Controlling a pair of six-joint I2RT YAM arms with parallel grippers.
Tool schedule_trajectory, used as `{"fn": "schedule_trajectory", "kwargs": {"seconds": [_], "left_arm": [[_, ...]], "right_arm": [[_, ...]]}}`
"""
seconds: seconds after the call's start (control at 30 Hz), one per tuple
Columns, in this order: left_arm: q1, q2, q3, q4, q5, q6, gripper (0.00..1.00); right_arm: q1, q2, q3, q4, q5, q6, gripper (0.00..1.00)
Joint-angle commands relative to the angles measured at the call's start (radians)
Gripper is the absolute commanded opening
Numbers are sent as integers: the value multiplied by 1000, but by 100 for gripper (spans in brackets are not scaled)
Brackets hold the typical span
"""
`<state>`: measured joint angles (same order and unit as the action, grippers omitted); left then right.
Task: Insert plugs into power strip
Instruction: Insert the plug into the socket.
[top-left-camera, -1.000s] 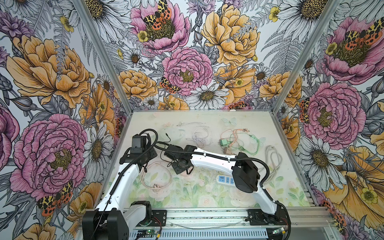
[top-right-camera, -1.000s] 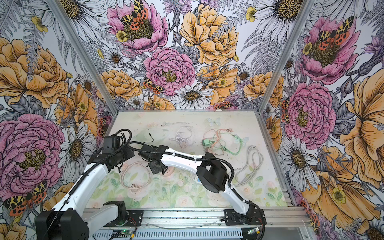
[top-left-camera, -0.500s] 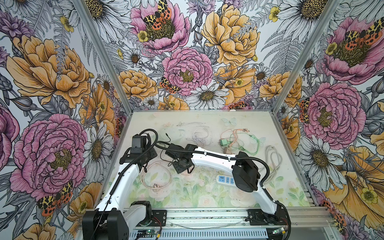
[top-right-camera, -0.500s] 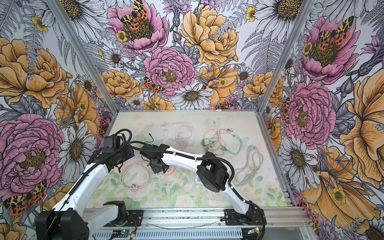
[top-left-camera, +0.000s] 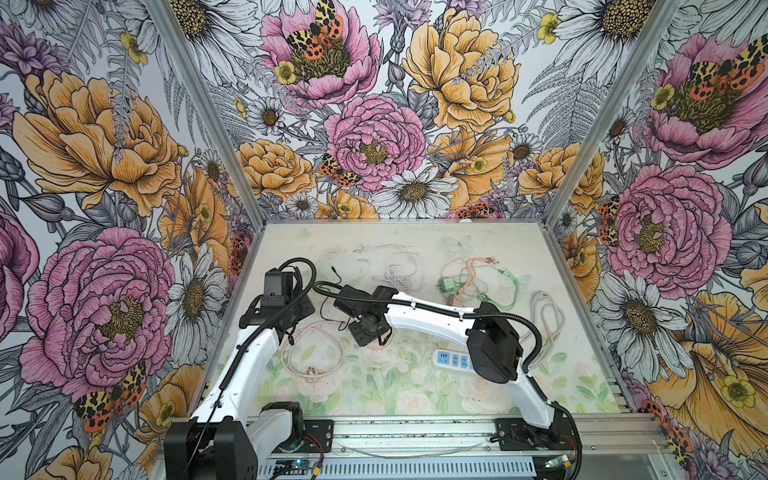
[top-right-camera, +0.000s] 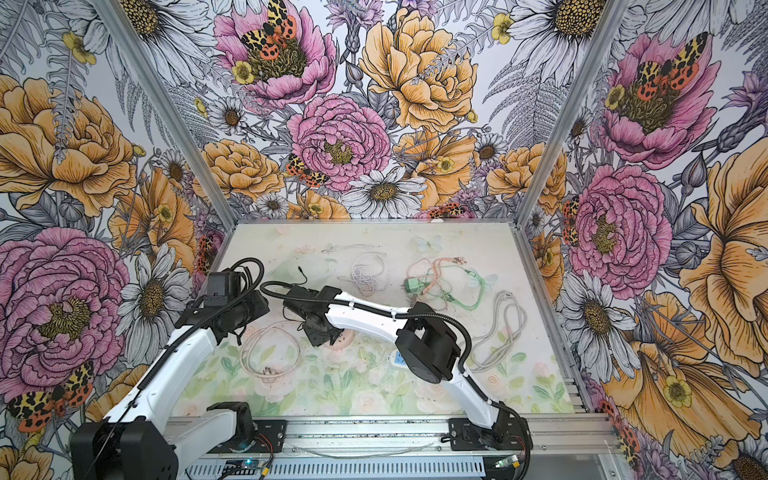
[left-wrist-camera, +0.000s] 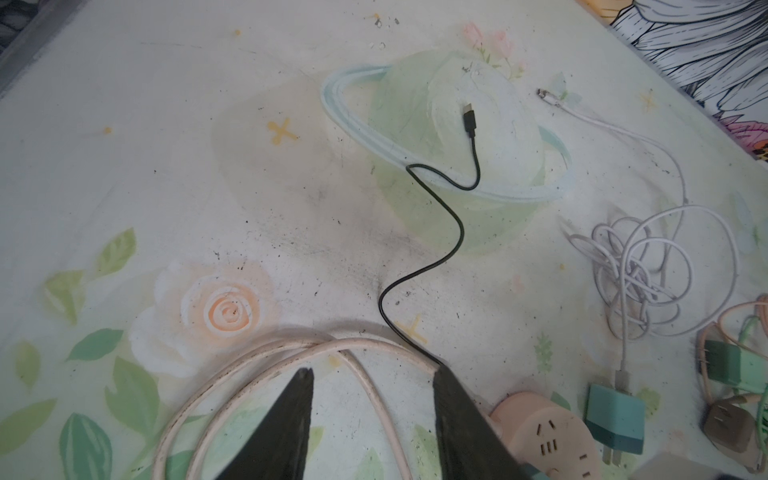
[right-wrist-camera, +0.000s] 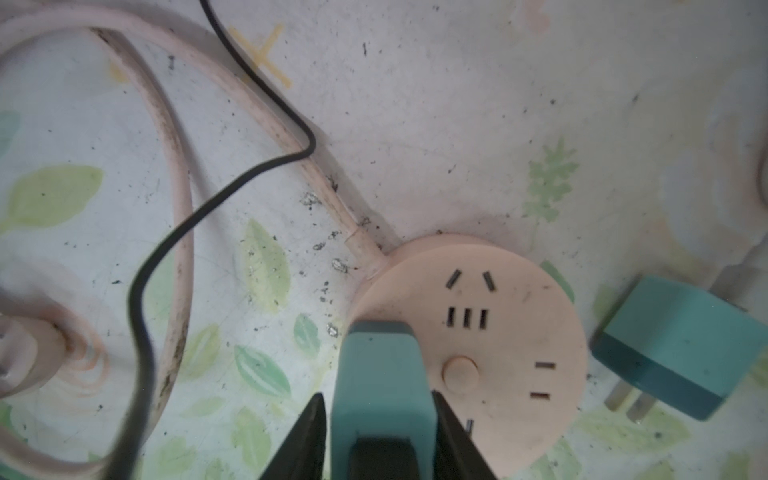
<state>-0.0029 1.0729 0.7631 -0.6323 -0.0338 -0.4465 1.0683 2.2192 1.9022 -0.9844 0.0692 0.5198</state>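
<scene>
Two teal plugs (right-wrist-camera: 380, 374): one between right fingers (right-wrist-camera: 303, 440), grip unclear, one loose; left fingers (left-wrist-camera: 286, 424) apart.

The left jaws stood apart with free room between them; only the pink cord (left-wrist-camera: 376, 397) crossed the desk (left-wrist-camera: 124, 124) beneath. Ahead of them a thin black cable (left-wrist-camera: 460, 226) snaked over bare desk. A teal plug (right-wrist-camera: 380, 365), upright on the round power strip (right-wrist-camera: 511, 332), nearly filled the right jaws' gap; a second teal plug (right-wrist-camera: 681, 345) lay just beside the strip.
</scene>
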Motion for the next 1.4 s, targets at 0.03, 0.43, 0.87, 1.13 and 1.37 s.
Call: {"fn": "schedule_trajectory", "kwargs": {"seconds": [0.03,0.43,0.87,1.13,1.37], "left_arm": [[-9,-16,-3,-7,7,3,50],[-57,-30,39,-24,26,34,51],[-343,34,237,-170,-126,17,52],[-587,-38,229,-170,-102,-65,49],[-854,84,264,-167,-213,-180,40]], "right_arm": [[12,-106,-76,37,-37,-22,44],[4,-352,-316,96,25,-33,47],[-240,-638,-560,149,94,-20,48],[-412,-729,-697,231,33,-6,48],[-524,-762,-778,299,-24,24,48]]}}
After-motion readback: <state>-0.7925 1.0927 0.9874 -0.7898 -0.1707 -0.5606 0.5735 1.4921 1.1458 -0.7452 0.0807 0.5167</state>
